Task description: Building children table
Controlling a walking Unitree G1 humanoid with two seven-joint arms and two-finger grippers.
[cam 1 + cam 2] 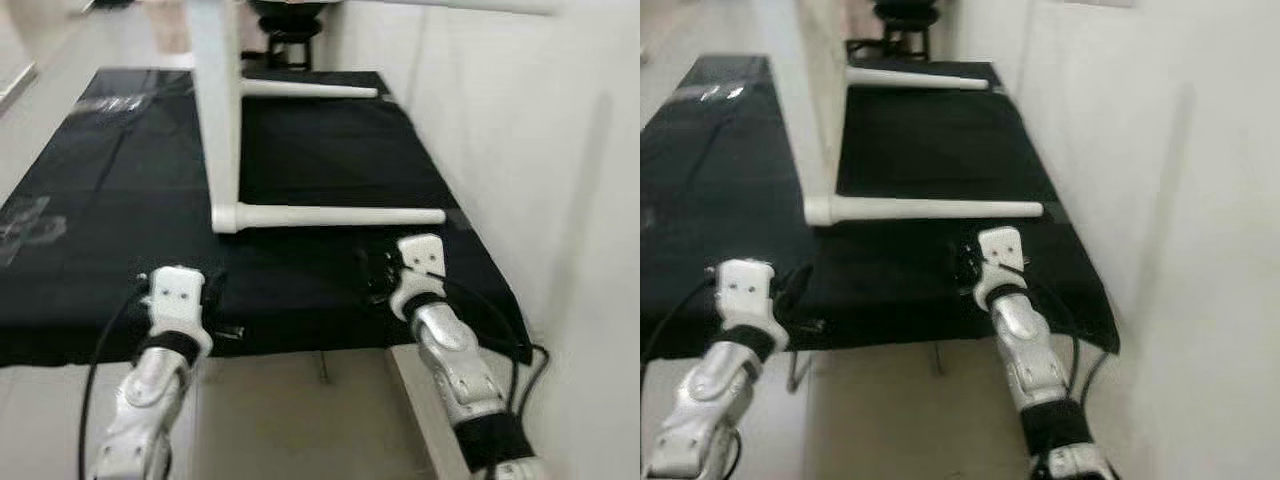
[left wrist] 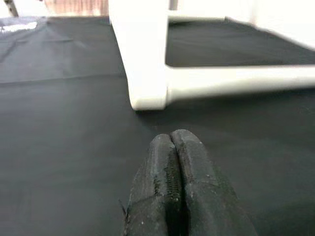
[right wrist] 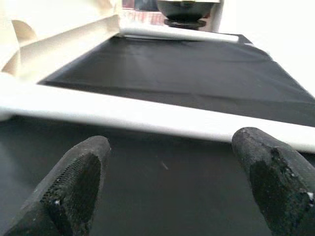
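Note:
A white children's table lies on its side on a black cloth. Its top stands on edge, and two white legs point to the right: the near leg and the far leg. My right gripper is open just in front of the near leg, with nothing between its fingers. My left gripper is shut on nothing, low over the cloth, a short way before the table's near corner. Both wrists hover at the cloth's front edge.
A white wall runs close along the right side of the cloth. A dark stool stands beyond the far end. Pale floor lies below the front edge, with a white board by my right arm.

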